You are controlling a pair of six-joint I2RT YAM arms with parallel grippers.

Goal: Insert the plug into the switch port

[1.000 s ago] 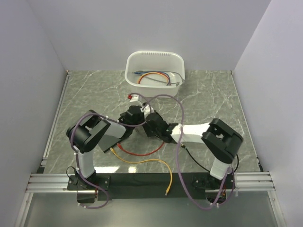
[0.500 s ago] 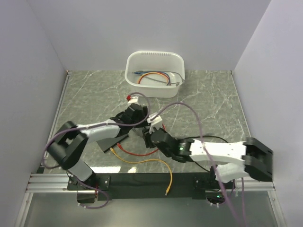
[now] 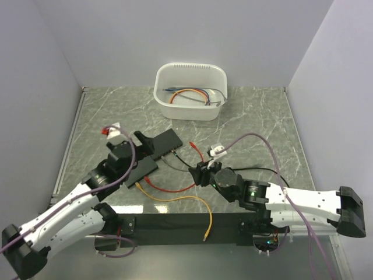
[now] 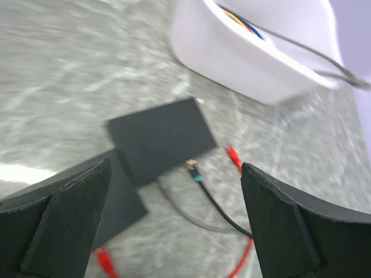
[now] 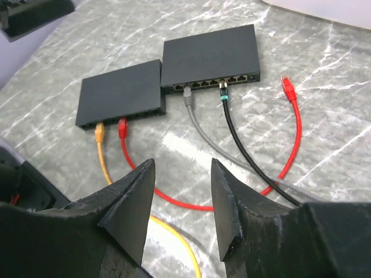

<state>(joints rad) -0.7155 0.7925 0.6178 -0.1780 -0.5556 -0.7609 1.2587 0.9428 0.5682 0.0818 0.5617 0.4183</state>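
Two black switches lie side by side: the far one (image 3: pixel 167 142) (image 5: pixel 210 55) (image 4: pixel 159 136) and the near one (image 3: pixel 137 170) (image 5: pixel 120 92). A grey plug (image 5: pixel 186 92) and a black plug (image 5: pixel 223 88) (image 4: pixel 194 169) sit in the far switch's ports. An orange plug (image 5: pixel 99 134) and a red plug (image 5: pixel 123 128) sit in the near switch. The red cable's other plug (image 5: pixel 286 86) (image 3: pixel 195 149) (image 4: pixel 233 155) lies loose on the table. My left gripper (image 3: pixel 141 143) (image 4: pixel 174 231) is wide open and empty, left of the switches. My right gripper (image 3: pixel 198 173) (image 5: pixel 179 214) is open and empty, to the right of them.
A white bin (image 3: pixel 190 90) (image 4: pixel 249 46) holding several cables stands at the back. A yellow cable (image 3: pixel 180 201) runs toward the front edge, with a loose end (image 3: pixel 205 238) on the black base strip. A red cable loop (image 3: pixel 175 188) lies before the switches.
Both arms have pulled back from the switches. The left arm swung up and to the left, the right arm stretched out to the right. The switches and plugged cables now show.
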